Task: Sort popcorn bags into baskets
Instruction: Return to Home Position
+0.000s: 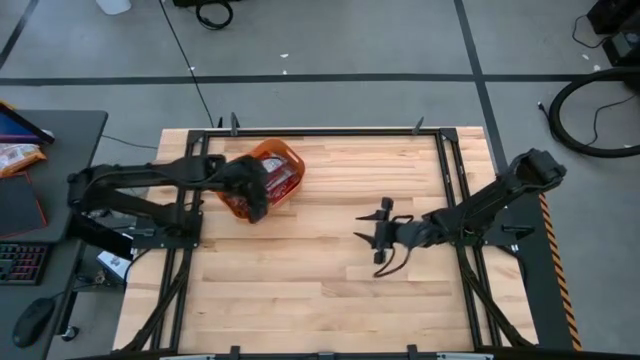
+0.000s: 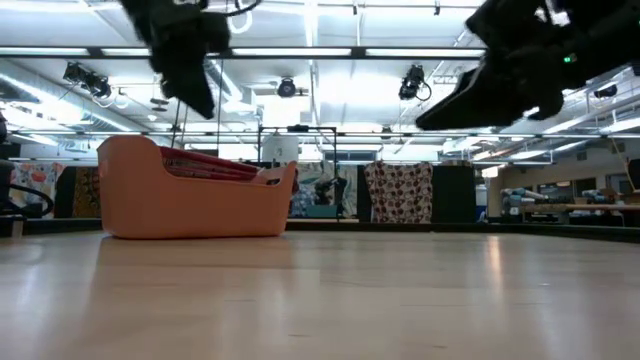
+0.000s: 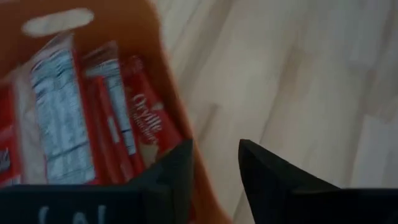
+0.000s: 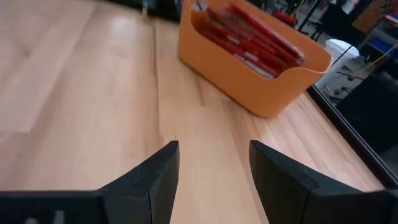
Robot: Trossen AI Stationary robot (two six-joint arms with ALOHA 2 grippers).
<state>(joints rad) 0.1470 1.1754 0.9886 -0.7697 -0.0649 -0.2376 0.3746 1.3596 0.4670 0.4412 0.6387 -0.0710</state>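
Observation:
The orange basket (image 1: 287,157) stands on the table's far left part and holds several red popcorn bags (image 1: 283,180), which stand on edge and lean together inside it (image 3: 62,124). No bag lies on the table in any view. My left gripper (image 1: 256,207) hangs open over the basket's near side, and in the low view it (image 2: 195,95) is well above the rim. In the left wrist view it (image 3: 214,162) looks down past the basket wall (image 3: 171,106). My right gripper (image 1: 368,235) is open, raised over the middle of the table and pointing at the basket (image 4: 261,87).
Bare wooden tabletop (image 1: 320,290) spreads between the basket and my right gripper and along the near side. A black frame (image 1: 450,190) edges the table. A desk with a keyboard (image 1: 20,262) stands off the table's left side.

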